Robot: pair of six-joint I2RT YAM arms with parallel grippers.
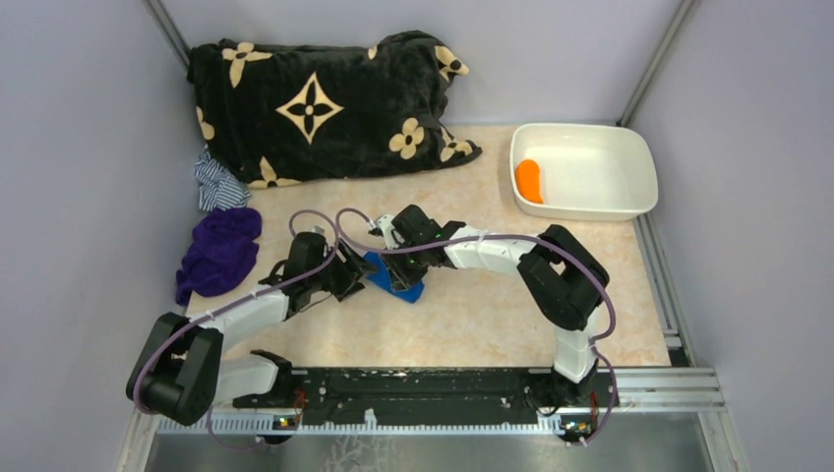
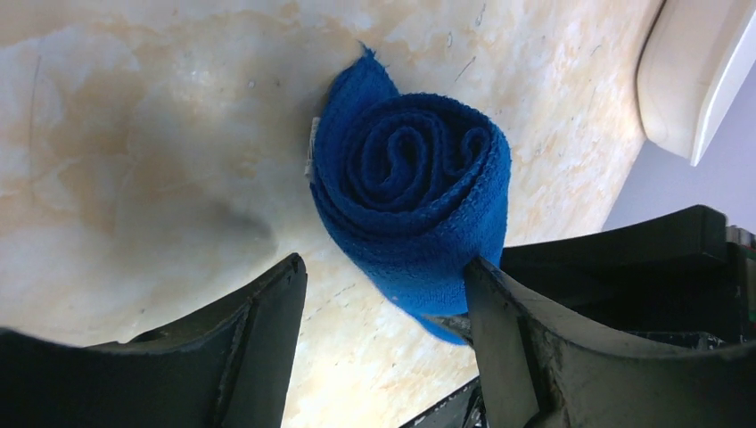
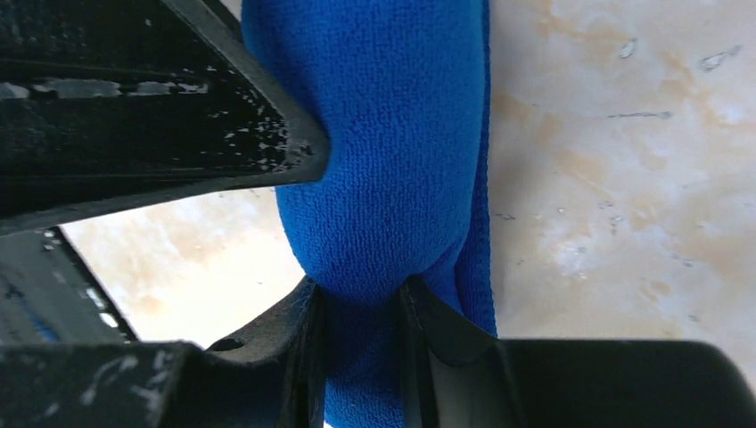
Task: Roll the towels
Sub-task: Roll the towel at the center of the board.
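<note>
— Grey walls (image 1: 89,118) on three sides, and a pale marbled bench (image 1: 472,324) between them. Where's the blue towel?

— Middle of the bench, a bit left of centre. The blue towel (image 1: 408,291) is wound into a spiral and lies on its side. From above, both arms lean over it, but both ends show.

— Who has hold of it?

— The right claw (image 3: 361,299). Its fingers are pinched nearly together on a fold of the roll, with cloth bulging out above them. The left claw (image 2: 383,267) is spread wide with nothing in it. The roll's spiral end faces it. One fingertip touches the roll's lower edge and the other stands clear over bare bench.

— And the orange towel?

— The orange towel (image 1: 529,180) sits in the white tub (image 1: 629,162) at the back right, against the tub's left wall, well apart from both arms.

— Anything crowding them?

— A purple cloth (image 1: 218,253) lies heaped just beside the left forearm, with a striped cloth (image 1: 216,184) behind it. The big black blanket (image 1: 325,108) with tan flowers fills the back left corner. None of them touches the roll. Pale purple cables (image 1: 325,218) loop over both wrists and hide part of the claws from above.
</note>
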